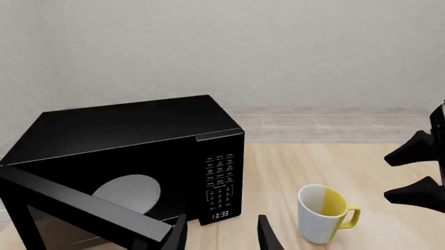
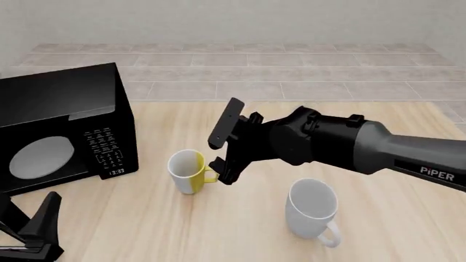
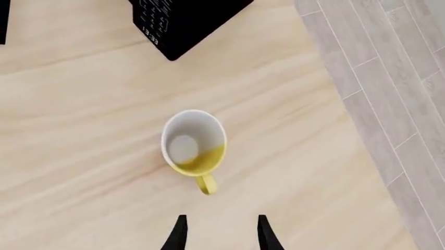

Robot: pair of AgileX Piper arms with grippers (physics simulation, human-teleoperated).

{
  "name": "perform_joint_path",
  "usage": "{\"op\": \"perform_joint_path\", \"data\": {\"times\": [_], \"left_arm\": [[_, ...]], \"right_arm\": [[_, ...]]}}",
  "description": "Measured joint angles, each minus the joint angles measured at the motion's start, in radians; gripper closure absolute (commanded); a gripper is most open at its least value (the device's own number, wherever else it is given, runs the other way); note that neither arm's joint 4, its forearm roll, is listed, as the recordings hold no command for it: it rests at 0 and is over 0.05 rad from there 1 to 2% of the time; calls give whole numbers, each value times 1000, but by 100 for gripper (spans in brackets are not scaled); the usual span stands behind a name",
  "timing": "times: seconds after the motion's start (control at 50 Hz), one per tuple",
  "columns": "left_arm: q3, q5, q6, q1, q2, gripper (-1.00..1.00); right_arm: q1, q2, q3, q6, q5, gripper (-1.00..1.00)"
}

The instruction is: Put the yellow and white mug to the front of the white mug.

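Observation:
The yellow and white mug (image 2: 187, 170) stands upright on the table, its yellow handle pointing right; it also shows in the right wrist view (image 3: 193, 141) and the left wrist view (image 1: 322, 213). The larger white mug (image 2: 313, 209) stands to its right and nearer to me, handle toward me. My right gripper (image 2: 217, 155) is open and empty, just above and right of the small mug's handle (image 3: 205, 185), fingers (image 3: 177, 233) apart and not touching it. My left gripper (image 2: 25, 224) is open and empty at the near left, by the microwave.
A black microwave (image 2: 58, 131) stands at the left with its door (image 1: 76, 205) swung open toward my left gripper. The right gripper's fingers (image 1: 416, 172) show at the edge of the left wrist view. Tiled floor lies beyond the table's far edge.

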Motion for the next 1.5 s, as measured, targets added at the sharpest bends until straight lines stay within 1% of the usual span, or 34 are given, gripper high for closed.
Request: {"op": "perform_joint_path", "data": {"times": [0.22, 0.52, 1.12, 1.5], "left_arm": [[0, 0, 0, 0, 0, -100], [0, 0, 0, 0, 0, -100], [0, 0, 0, 0, 0, -100], [0, 0, 0, 0, 0, -100]], "right_arm": [[9, 33, 4, 1, -31, -100], [-3, 93, 2, 2, -67, -100], [11, 202, -14, 26, -123, -100], [6, 263, -17, 39, -158, -100]]}}
